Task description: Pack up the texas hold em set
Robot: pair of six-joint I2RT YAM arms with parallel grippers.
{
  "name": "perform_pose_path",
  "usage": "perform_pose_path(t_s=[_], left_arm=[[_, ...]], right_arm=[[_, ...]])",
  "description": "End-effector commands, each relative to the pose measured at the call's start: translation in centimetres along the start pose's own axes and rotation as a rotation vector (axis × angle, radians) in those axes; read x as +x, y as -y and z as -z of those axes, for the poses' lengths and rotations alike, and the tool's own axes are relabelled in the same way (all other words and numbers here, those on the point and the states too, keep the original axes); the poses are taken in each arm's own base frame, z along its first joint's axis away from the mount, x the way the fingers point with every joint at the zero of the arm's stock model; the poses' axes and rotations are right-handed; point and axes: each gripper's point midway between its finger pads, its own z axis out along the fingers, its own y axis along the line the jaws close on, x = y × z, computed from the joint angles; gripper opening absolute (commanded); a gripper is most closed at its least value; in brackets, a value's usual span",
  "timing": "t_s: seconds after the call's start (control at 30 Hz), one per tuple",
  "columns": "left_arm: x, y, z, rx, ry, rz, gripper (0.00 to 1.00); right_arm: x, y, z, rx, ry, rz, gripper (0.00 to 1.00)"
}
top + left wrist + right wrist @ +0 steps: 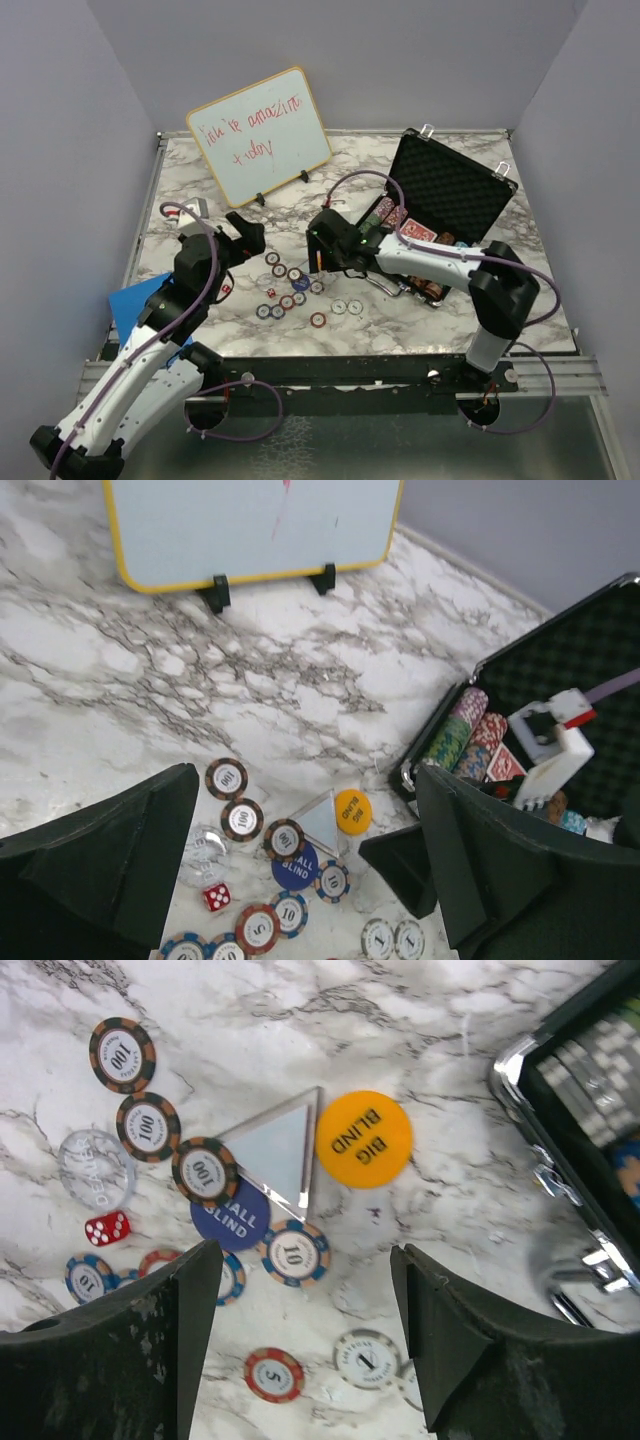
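Both pairs of jaws are released and empty. On your right arm (430, 262) the jaws stand wide apart above the loose pieces on the desk (420, 325) with nothing between them. In the wrist view the orange-yellow disc (363, 1139) marked BIG BLIND lies just ahead of that gap, beside a clear triangular piece (275, 1150). On your left arm (190, 270) the jaws are spread as wide, hovering over the left side of the same scatter and gripping nothing. Neither pair brushes the desk. The poker chips (290, 290) lie flat and scattered between the 2 arms, among them 3 marked 100 (122, 1055). A blue SMALL BLIND disc (236, 1222) is partly under one of those, a clear round button (96, 1168) sits near it, and 1 red die (106, 1228) rests just beside that. The briefcase (450, 190) sits open at the desk's right, lid upright, with rows of chips (470, 730) and the red card decks (418, 233) inside. A whiteboard (260, 135) stands at the back left.
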Motion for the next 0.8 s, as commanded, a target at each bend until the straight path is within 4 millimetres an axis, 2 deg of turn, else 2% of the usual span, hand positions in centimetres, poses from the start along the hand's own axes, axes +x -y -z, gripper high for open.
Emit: perform_pose_path(t_s=[0.0, 0.13, 0.37, 0.5, 0.77], left_arm=[[-3.8, -2.0, 2.5, -0.097, 0.132, -0.017, 0.99], [-5.0, -2.3, 3.8, -0.096, 0.185, 0.004, 0.99], [-4.6, -2.9, 4.0, -0.102, 0.185, 0.006, 0.99], [-4.5, -3.2, 4.0, -0.113, 0.19, -0.009, 0.99], [-3.9, -3.7, 3.9, -0.118, 0.181, -0.03, 0.99]], right_arm=[[0.5, -0.8, -2.0, 0.079, -0.059, 0.021, 0.77], [0.7, -1.0, -4.0, 0.139, -0.072, 0.026, 0.82], [1.1, -0.7, -6.9, 0.276, -0.114, 0.038, 0.88], [1.4, -1.5, -7.5, 0.258, -0.122, 0.046, 0.88], [2.9, -2.0, -8.7, 0.284, -0.188, 0.086, 0.88]])
